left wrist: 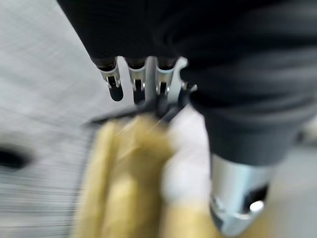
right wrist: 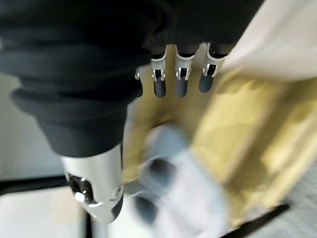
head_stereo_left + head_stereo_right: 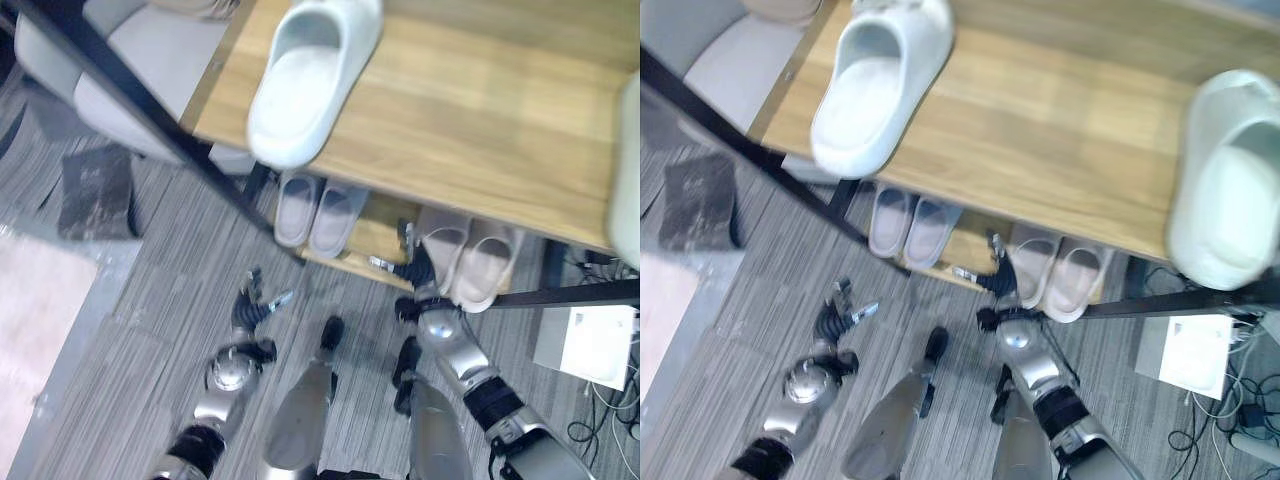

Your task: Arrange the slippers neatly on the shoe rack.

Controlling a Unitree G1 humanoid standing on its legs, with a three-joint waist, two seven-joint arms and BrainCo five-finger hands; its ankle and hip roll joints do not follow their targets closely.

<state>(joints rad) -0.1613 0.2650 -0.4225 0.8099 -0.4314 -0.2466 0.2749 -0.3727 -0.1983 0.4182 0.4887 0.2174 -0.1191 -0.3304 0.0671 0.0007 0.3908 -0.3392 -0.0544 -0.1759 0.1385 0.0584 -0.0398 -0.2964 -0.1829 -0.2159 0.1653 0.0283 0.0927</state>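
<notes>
A wooden rack point(image 3: 480, 110) stands on grey striped carpet point(image 3: 150, 330). One white slipper point(image 3: 305, 75) overhangs the top shelf's edge; two pairs point(image 3: 310, 212) sit below. The right hand point(image 3: 412, 262), fingers loose, reaches the beige pair point(image 3: 470, 260); the left hand point(image 3: 252, 305) hangs open over bare carpet.

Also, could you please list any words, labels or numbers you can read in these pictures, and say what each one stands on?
None can be read.
White box on the floor beside the shoe rack: no legible print.
Slippers: no markings visible.
</notes>
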